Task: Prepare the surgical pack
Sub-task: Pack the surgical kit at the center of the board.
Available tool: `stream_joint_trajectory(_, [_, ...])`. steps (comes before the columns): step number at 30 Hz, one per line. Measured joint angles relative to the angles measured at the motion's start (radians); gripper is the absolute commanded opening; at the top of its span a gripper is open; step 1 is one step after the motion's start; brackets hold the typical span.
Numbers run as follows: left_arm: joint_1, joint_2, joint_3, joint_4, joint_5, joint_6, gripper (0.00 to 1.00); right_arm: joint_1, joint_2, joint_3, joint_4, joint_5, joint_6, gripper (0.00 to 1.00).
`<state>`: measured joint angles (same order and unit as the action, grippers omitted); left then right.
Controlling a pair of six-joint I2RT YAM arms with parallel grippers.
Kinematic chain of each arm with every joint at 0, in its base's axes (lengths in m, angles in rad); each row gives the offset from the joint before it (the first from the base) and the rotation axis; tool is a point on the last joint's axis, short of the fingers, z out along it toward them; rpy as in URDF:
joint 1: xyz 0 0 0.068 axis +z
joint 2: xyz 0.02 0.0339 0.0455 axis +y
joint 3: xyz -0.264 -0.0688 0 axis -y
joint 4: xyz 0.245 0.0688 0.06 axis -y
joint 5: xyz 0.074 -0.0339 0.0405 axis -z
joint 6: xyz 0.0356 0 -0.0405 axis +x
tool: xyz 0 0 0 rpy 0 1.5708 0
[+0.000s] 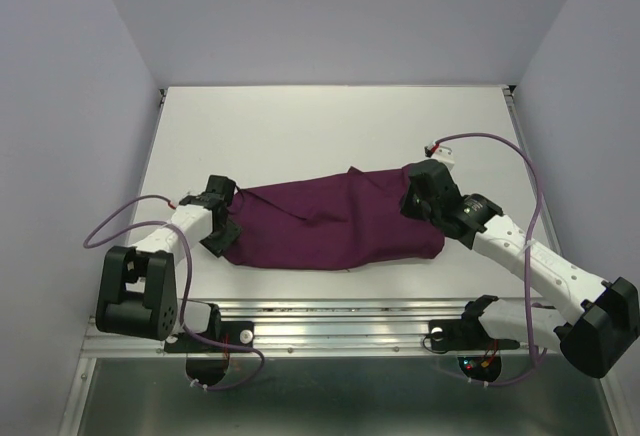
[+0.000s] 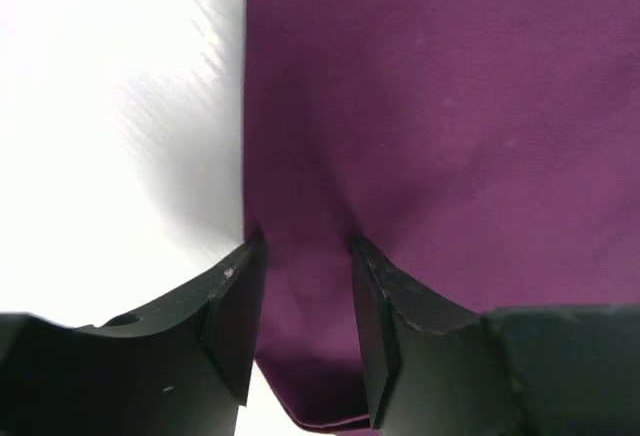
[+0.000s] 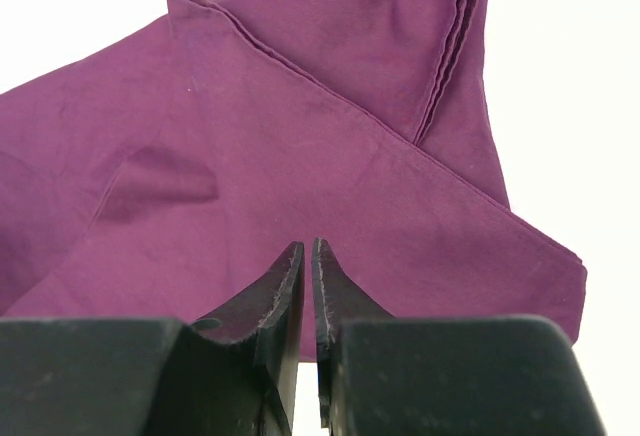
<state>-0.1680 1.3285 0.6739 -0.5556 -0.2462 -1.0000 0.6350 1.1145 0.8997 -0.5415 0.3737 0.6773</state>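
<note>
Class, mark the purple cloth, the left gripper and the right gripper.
purple cloth (image 1: 330,231): top view, middle of its surface.
left gripper (image 2: 304,254): left wrist view, midway between fingertips.
right gripper (image 3: 308,248): right wrist view, midway between fingertips.

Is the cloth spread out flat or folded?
Folded: the cloth lies as a narrow band, and the right wrist view shows layered edges overlapping.

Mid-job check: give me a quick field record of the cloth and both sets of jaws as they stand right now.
purple cloth: folded over into a long rumpled shape, lying on the white table
left gripper: at the cloth's left end, jaws apart, cloth between them
right gripper: over the cloth's right end, jaws almost together; no cloth visibly pinched
</note>
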Motion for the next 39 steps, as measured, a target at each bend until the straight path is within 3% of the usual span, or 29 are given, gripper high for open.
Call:
stream_joint_trajectory(4, [0.0, 0.009, -0.01, 0.017, -0.001, 0.005, 0.4, 0.0, 0.0, 0.0, 0.0, 0.0, 0.0, 0.14])
stream_joint_trajectory(11, [0.002, 0.01, -0.015, 0.046, -0.001, 0.015, 0.0, 0.0, 0.001, 0.0, 0.0, 0.0, 0.0, 0.15])
stream_joint_trajectory(19, [0.002, -0.008, -0.001, 0.063, 0.011, 0.073, 0.0, -0.081, 0.011, -0.025, -0.004, -0.005, -0.001, 0.15])
stream_joint_trajectory(27, [-0.022, -0.161, 0.149, 0.063, 0.06, 0.212, 0.0, -0.364, 0.037, -0.098, -0.013, -0.034, 0.004, 0.14])
stream_joint_trajectory(39, [-0.327, -0.11, 0.39, 0.099, 0.096, 0.299, 0.0, -0.426, 0.223, -0.168, 0.074, -0.177, -0.071, 0.1])
